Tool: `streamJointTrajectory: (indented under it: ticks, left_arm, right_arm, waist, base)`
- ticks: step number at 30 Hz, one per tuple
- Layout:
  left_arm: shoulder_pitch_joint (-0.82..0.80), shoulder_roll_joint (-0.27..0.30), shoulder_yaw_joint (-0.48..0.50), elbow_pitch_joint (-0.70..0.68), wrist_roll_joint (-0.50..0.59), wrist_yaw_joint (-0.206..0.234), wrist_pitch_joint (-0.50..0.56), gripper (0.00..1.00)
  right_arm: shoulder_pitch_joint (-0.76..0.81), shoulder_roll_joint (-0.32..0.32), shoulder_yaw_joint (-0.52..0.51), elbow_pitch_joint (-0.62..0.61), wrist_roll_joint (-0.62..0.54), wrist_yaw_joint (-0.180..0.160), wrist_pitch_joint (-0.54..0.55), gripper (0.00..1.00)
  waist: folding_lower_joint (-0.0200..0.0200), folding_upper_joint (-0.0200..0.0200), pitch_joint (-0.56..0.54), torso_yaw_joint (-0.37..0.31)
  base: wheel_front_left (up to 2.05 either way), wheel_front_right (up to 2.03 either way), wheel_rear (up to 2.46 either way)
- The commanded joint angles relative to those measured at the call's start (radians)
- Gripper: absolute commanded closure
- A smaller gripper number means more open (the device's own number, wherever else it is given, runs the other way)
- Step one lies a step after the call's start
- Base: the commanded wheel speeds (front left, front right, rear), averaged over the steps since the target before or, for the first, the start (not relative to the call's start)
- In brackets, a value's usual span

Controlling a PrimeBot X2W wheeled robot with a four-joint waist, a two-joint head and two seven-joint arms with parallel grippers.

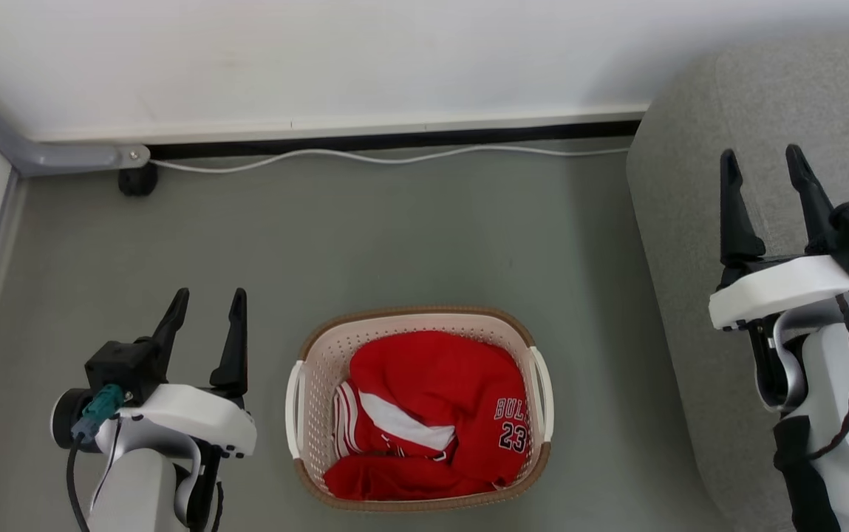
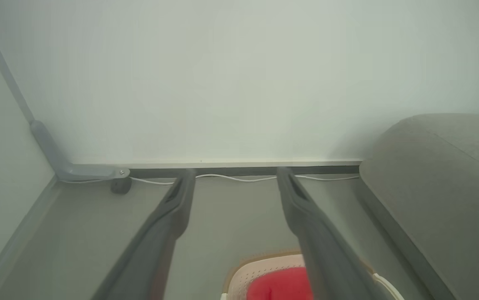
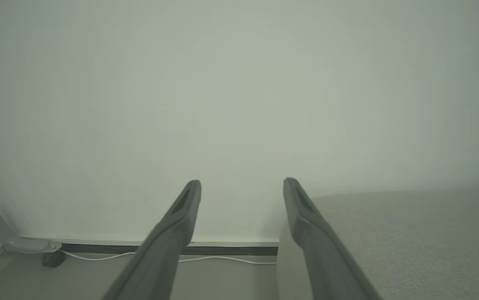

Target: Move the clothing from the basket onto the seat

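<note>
Head view shows the basket [image 1: 317,414] standing on the grey floor [image 1: 409,236], in the lower middle of the picture. The clothing [image 1: 439,391] lies inside it, crumpled into a red heap that fills most of the basket. White stripes show at the left side of the heap, and dark lettering with the number 23 shows at its right side. The seat [image 1: 690,244] is at the right; its rounded edge is near the basket but apart from it, with a strip of floor between them.

The left gripper [image 1: 210,294] hangs over the floor to the left of the basket, well apart from it. Its two dark fingers point up the picture and are spread wide. The right gripper [image 1: 760,151] is over the seat, higher in the picture, and its fingers are wide apart too. Neither gripper touches the clothing.

Behind the basket a white cable [image 1: 394,157] runs along the foot of the wall [image 1: 394,59]. A grey pipe [image 1: 40,157] bends in the left corner, with a small dark object [image 1: 136,179] just under its end.

In the left wrist view the fingers [image 2: 168,225] stand open. The far rim of the basket and a patch of red cloth show at the bottom edge, partly behind one finger, and the seat is at the right. In the right wrist view the fingers [image 3: 172,233] are also open and point toward the wall, with the seat's grey fabric behind one of them.
</note>
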Motion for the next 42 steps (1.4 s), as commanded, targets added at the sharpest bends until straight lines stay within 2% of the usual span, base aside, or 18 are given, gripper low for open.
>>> streamJointTrajectory:
  ticks: [1,9,26,34,42]
  left_arm:
    - [-0.047,0.013,0.020,-0.012,-0.021,-0.004,-0.010,0.00]
    - [-0.071,-0.001,-0.067,0.025,-0.064,-0.004,-0.010,0.00]
    - [-0.272,-0.006,-0.370,0.201,-0.130,-0.004,-0.010,0.00]
    - [-0.417,0.020,-0.497,0.262,-0.146,-0.004,-0.010,0.00]
    - [-0.569,0.071,-0.518,0.354,-0.157,-0.004,-0.010,0.00]
  right_arm:
    - [-0.045,0.010,0.029,-0.048,-0.009,0.004,-0.014,0.00]
    - [-0.111,0.021,0.039,-0.104,-0.022,0.004,-0.014,0.00]
    - [-0.278,0.034,0.064,-0.197,-0.051,0.004,-0.014,0.00]
    - [-0.361,0.035,0.130,-0.247,-0.002,0.004,-0.014,0.00]
    - [-0.404,0.035,0.169,-0.307,0.036,0.004,-0.014,0.00]
  waist:
    - [0.0000,0.0000,0.076,-0.013]
    - [0.0000,0.0000,0.210,-0.040]
    - [0.0000,0.0000,0.514,-0.102]
    - [0.0000,0.0000,0.641,-0.153]
    - [0.0000,0.0000,0.755,-0.204]
  base:
    - [0.00,0.00,0.00]
    - [0.00,0.00,0.00]
    - [0.00,0.00,0.00]
    - [0.00,0.00,0.00]
    - [0.00,0.00,0.00]
